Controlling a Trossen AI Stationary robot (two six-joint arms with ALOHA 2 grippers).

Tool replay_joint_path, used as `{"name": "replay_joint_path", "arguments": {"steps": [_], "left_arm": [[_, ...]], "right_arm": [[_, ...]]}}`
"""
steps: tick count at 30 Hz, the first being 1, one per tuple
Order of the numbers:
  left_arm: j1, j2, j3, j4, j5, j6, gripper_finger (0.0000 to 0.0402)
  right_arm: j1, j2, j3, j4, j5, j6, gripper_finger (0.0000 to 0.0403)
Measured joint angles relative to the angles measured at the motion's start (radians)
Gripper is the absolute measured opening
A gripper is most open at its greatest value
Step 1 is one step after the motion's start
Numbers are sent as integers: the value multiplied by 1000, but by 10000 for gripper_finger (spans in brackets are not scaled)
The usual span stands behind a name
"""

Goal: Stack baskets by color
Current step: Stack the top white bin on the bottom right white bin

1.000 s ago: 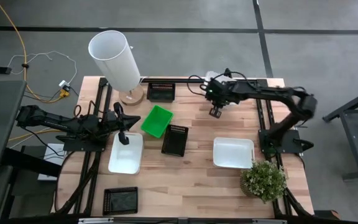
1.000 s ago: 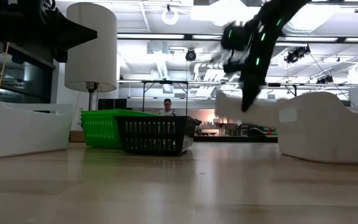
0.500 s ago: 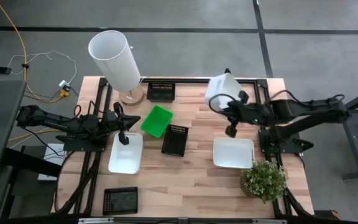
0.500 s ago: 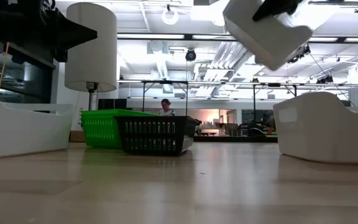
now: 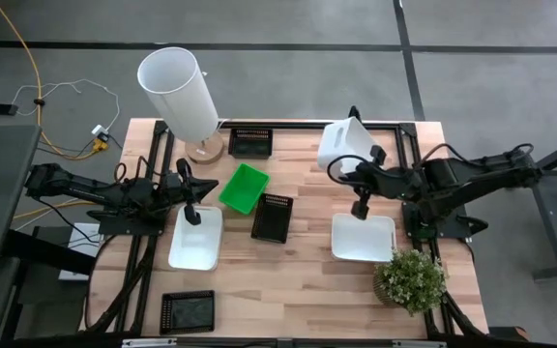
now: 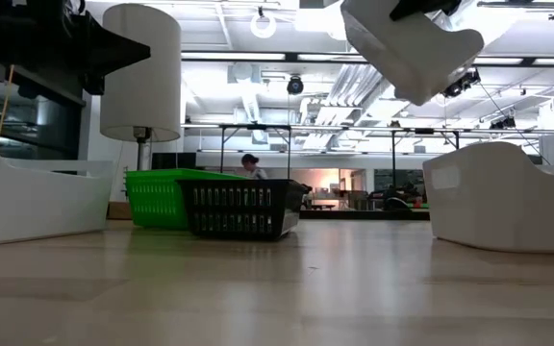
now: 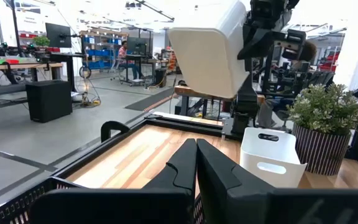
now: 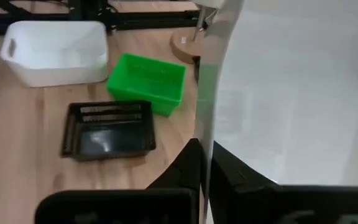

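Observation:
My right gripper [image 5: 355, 164] is shut on a white basket [image 5: 344, 143], held high over the far right of the table; in the low view the basket [image 6: 407, 46] hangs tilted at the top. A second white basket [image 5: 363, 238] rests flat on the table just near of it. A third white basket [image 5: 195, 238] lies at the left, with my left gripper [image 7: 196, 167] shut and empty above its far end. A green basket [image 5: 245, 187] and a black basket [image 5: 272, 217] sit side by side mid-table. My right gripper pinches one side wall of the white basket at its rim [image 8: 206, 127] between its two fingers. The fingers slant downward from the table's right side. The basket is lifted clear of the table and tilted, its bottom [image 7: 207, 53] turned toward the left arm.
A tall white cylinder [image 5: 177, 89] stands at the far left. A potted plant [image 5: 409, 280] stands at the near right corner. One more black basket [image 5: 250, 142] sits at the far edge, another [image 5: 188, 311] at the near left. Bare wood lies mid-table toward the near edge.
My right gripper has risen from the table's far edge and swung toward the right and near side, tipping up from pointing steeply down. The white basket went with it, lifted from just above the table to high and tilted. Most of this happened in the first half second.

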Motion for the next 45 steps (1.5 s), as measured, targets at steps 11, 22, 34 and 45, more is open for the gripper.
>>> {"name": "replay_joint_path", "arguments": {"steps": [11, 22, 34, 45], "left_arm": [[0, 0, 0, 1, 0, 0, 0], [0, 0, 0, 4, -1, 0, 0], [0, 0, 0, 8, 0, 0, 0], [0, 0, 0, 9, 0, 0, 0]], "right_arm": [[121, 132, 108, -266, -85, 297, 0], [246, 439, 344, -695, -293, 567, 0], [332, 491, 342, -690, -316, 628, 0], [331, 498, 149, -596, -440, 627, 0]]}}
